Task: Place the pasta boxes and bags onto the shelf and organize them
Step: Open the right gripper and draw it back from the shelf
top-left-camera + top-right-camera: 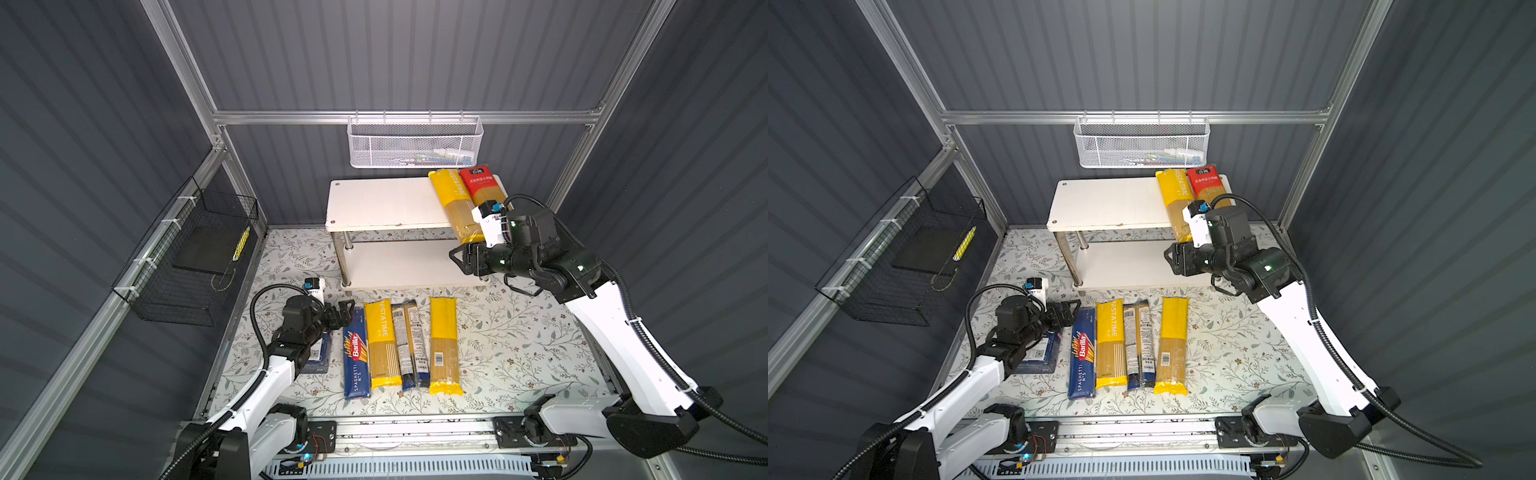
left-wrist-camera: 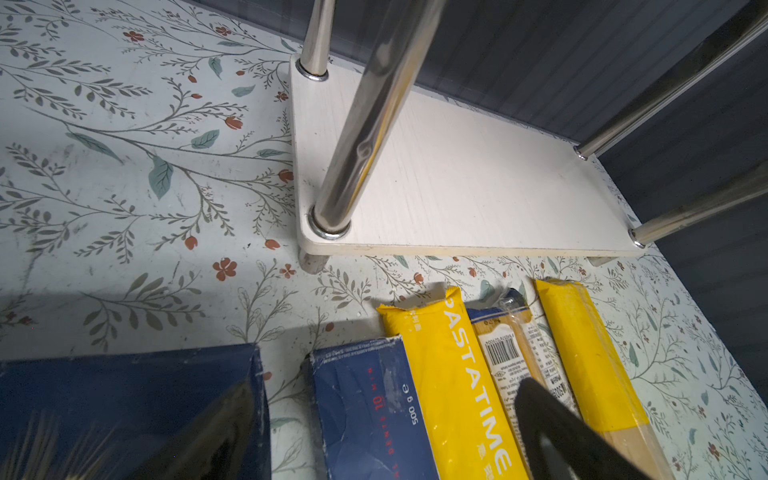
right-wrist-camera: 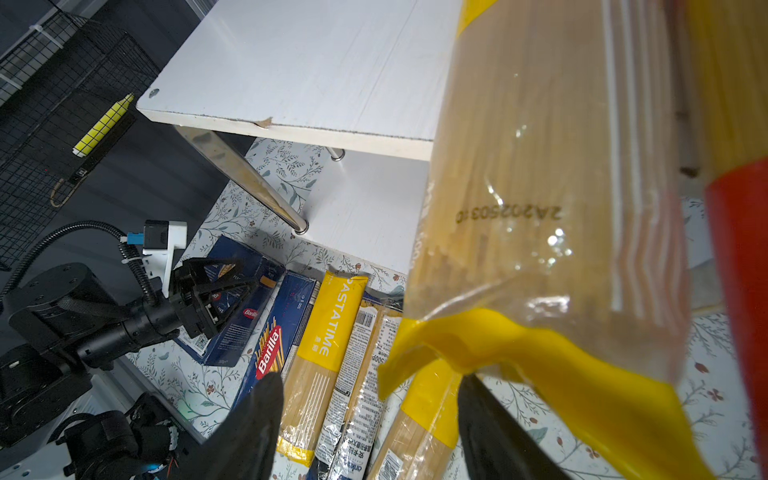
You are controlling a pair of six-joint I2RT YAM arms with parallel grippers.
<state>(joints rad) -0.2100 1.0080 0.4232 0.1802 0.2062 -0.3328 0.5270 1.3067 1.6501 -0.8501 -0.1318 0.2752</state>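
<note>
**Inspector:** Surroundings and obstructions?

**Assessor:** A white mesh basket [image 1: 415, 143] hangs on the back rail, just above the shelf [image 1: 1100, 203]. A black wire basket [image 1: 187, 257] is fixed to the left wall. The right arm crosses in front of the shelf's right end and covers part of the lower board [image 1: 395, 266].

**Inspector:** Edges and free room?

**Assessor:** The top board [image 1: 374, 203] is bare from its left end past the middle. What shows of the lower board is bare too. The top board's front edge carries a small chip [image 3: 266, 122]. The floral surface [image 1: 519, 345] lies open to the right of the row.

**Inspector:** Location of goods?

**Assessor:** The shelved PASTATIME bag [image 1: 451, 199] lies on the top board's right end and overhangs the front edge. The red bag [image 1: 482, 185] touches its right side. Five items lie side by side on the surface before the shelf:
- the wide Barilla box [image 1: 318, 361], partly under the left arm
- the Spaghetti N.5 box [image 1: 356, 361]
- a second PASTATIME bag [image 1: 381, 345]
- a clear bag with dark blue ends [image 1: 409, 345]
- a third yellow bag [image 1: 444, 349]

**Inspector:** Fingers?

**Assessor:** The right fingers [image 3: 253, 424] are spread and grip nothing, just below the shelved bag's overhanging end. The view is too close to tell whether one brushes the wrapper. The left fingers [image 2: 557, 432] are spread and hold nothing. They hover above the far ends of the two boxes.
</note>
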